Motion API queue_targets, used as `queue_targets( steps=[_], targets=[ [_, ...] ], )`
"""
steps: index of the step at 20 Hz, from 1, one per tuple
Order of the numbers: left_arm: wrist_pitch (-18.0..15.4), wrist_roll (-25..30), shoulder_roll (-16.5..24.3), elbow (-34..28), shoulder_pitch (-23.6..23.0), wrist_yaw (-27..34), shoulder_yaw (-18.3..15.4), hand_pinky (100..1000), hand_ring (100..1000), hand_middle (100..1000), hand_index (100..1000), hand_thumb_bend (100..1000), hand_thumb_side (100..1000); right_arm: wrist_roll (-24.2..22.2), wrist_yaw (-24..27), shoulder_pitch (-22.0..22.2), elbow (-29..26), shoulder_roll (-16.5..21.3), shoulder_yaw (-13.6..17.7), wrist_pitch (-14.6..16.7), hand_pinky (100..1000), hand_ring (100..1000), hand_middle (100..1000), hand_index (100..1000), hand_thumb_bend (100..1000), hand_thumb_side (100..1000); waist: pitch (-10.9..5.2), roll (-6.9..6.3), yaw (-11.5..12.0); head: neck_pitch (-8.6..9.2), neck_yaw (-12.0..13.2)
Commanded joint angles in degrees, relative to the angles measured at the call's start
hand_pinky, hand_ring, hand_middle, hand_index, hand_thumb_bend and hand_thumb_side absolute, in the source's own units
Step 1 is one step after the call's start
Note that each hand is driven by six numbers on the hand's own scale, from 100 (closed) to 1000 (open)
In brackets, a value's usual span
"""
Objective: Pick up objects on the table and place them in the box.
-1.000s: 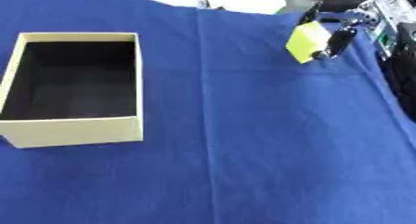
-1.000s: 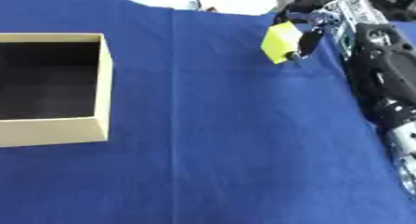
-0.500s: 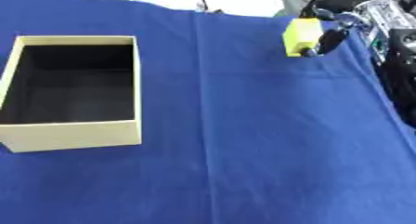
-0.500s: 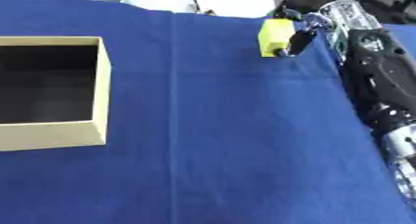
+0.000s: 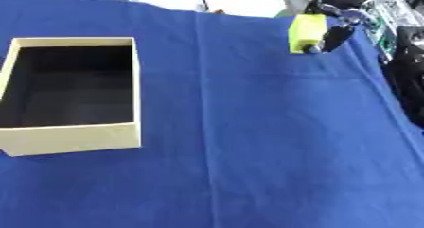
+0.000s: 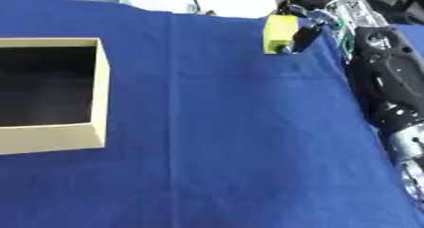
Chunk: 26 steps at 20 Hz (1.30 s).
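Right hand [image 5: 335,26], black with silver joints, sits at the far right corner of the blue cloth-covered desk [image 5: 265,142]; its arm runs down the right edge toward the near side. Fingers are curled round a small yellow rectangular block [image 5: 306,31], one dark fingertip [image 5: 312,48] showing at the block's lower edge. Block stands roughly upright, long side vertical; whether its base touches the cloth cannot be told. Open-topped rectangular cardboard box [image 5: 70,142], pale cream outside and dark inside, rests on the cloth near the left edge, well apart from the block, with a wide stretch of cloth between them. Nothing can be made out in the box's dark interior. A straight crease in the cloth [image 5: 203,127] runs from the far edge to the near edge, just right of the box. Behind the far edge, pale and white shapes show, too indistinct to name. Left hand does not appear in either view.
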<state>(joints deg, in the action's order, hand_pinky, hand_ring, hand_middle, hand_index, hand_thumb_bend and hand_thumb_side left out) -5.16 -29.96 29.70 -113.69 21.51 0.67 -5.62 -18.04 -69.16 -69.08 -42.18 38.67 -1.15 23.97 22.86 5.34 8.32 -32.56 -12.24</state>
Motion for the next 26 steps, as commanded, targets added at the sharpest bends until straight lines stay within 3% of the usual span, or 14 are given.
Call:
queue_targets(
  steps=[1, 9, 19, 26],
  targets=[
    [0.1, 0.0, 0.9, -0.9, 0.1, 0.4, -0.7, 899, 702, 629, 742, 357, 825, -0.2, 2.7, -1.5, -2.6, 1.8, -0.5, 0.9, 730, 730, 439, 477, 435, 324, -2.16, -0.4, -0.3, -0.78, 0.4],
    [0.1, -0.2, 1.2, -0.9, -0.2, 1.0, -0.8, 899, 703, 629, 742, 367, 816, -3.1, 14.2, -1.3, -9.8, 2.7, -4.0, 1.7, 705, 712, 423, 471, 440, 282, -4.62, -0.41, -1.0, -3.44, 1.5],
    [0.3, -0.2, 1.3, -0.9, -0.2, 1.6, -0.6, 898, 703, 629, 741, 375, 810, -7.9, 29.5, -1.3, -20.9, 2.6, -10.4, -4.5, 682, 695, 413, 472, 394, 197, -6.39, -0.11, -1.2, -4.83, 1.5],
    [0.2, 0.0, 1.1, -0.9, 0.1, 2.0, -0.5, 898, 704, 630, 741, 380, 807, -10.5, 34.0, -3.2, -24.2, -0.7, -13.6, -9.1, 671, 687, 412, 477, 313, 167, -7.18, -0.08, -0.9, -5.54, 1.0]
  ],
)
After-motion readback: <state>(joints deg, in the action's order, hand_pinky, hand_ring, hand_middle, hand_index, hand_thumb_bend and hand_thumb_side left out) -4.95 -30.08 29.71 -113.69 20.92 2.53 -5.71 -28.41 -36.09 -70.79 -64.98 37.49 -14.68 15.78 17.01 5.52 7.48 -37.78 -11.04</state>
